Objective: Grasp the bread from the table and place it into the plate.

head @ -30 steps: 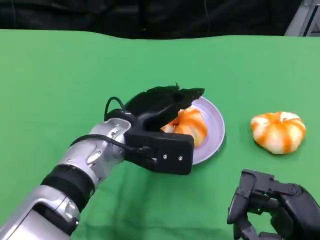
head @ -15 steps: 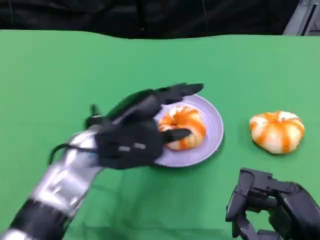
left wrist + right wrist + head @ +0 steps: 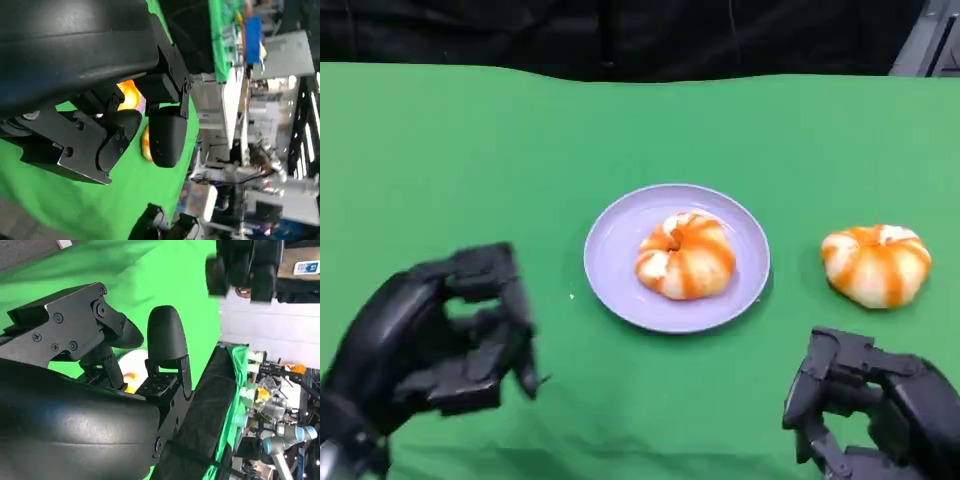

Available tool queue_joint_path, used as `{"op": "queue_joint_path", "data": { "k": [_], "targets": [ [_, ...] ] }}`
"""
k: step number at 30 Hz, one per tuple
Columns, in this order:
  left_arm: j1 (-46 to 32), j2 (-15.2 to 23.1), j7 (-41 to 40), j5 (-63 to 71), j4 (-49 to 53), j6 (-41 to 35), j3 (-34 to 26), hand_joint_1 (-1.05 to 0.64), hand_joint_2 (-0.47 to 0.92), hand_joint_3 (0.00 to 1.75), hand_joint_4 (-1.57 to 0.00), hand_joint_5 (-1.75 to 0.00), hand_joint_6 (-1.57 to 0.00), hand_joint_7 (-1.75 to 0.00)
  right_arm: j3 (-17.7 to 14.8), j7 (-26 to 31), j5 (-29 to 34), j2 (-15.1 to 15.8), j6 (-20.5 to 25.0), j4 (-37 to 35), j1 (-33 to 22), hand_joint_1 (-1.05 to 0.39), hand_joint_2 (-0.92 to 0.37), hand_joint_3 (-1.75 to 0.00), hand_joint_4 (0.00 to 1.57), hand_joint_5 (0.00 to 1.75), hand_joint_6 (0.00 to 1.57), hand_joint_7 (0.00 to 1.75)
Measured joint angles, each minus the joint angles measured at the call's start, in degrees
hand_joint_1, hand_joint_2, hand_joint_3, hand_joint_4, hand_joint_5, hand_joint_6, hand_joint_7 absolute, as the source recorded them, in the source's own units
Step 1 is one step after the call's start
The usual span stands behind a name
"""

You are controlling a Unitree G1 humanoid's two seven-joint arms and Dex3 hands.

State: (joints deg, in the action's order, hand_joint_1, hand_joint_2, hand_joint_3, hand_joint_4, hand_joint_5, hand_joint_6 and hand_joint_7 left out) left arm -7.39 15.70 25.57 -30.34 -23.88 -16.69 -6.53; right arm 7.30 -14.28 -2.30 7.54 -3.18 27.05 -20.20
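Orange-striped round bread (image 3: 686, 254) lies in lavender round plate (image 3: 620, 240), mid-table; left hand (image 3: 435, 335) curled, empty; right hand (image 3: 865, 405) likewise.

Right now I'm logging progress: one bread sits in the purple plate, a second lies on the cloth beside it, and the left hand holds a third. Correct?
Not quite. The left hand holds nothing; the head view shows its fingers curled with no bread in them. The rest stands: one bread sits in the purple plate, and a second bread lies on the green cloth beside it.

Open green cloth (image 3: 470, 150) w/ plate (image 3: 610, 250) mid-table, loose bread (image 3: 876, 263) just to its right.
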Motion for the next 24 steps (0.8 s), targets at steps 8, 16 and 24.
{"op": "queue_joint_path", "data": {
  "k": [8,16,24],
  "targets": [
    [-9.8,-1.6,4.6,-5.0,1.2,3.0,-4.0,-0.06,0.64,1.26,-0.97,-1.75,-0.77,-1.75,-2.0,-0.9,-1.1,0.3,-1.4,-3.3,1.1,0.01,-0.69,-0.95,0.73,1.75,0.72,1.47],
    [-11.5,-2.5,6.8,-5.2,2.7,7.1,-6.0,-0.04,0.62,1.23,-0.97,-1.75,-0.78,-1.75,-2.3,-1.3,-1.1,0.9,-2.0,-3.8,1.4,0.02,-0.7,-0.96,0.75,1.75,0.73,1.48],
    [-11.6,-2.5,8.6,-4.7,5.0,8.0,-5.0,-0.02,0.65,1.21,-0.96,-1.75,-0.77,-1.75,-2.3,-1.2,-1.0,1.1,-2.0,-3.8,1.4,0.03,-0.69,-0.96,0.75,1.75,0.72,1.49]
  ]
}}
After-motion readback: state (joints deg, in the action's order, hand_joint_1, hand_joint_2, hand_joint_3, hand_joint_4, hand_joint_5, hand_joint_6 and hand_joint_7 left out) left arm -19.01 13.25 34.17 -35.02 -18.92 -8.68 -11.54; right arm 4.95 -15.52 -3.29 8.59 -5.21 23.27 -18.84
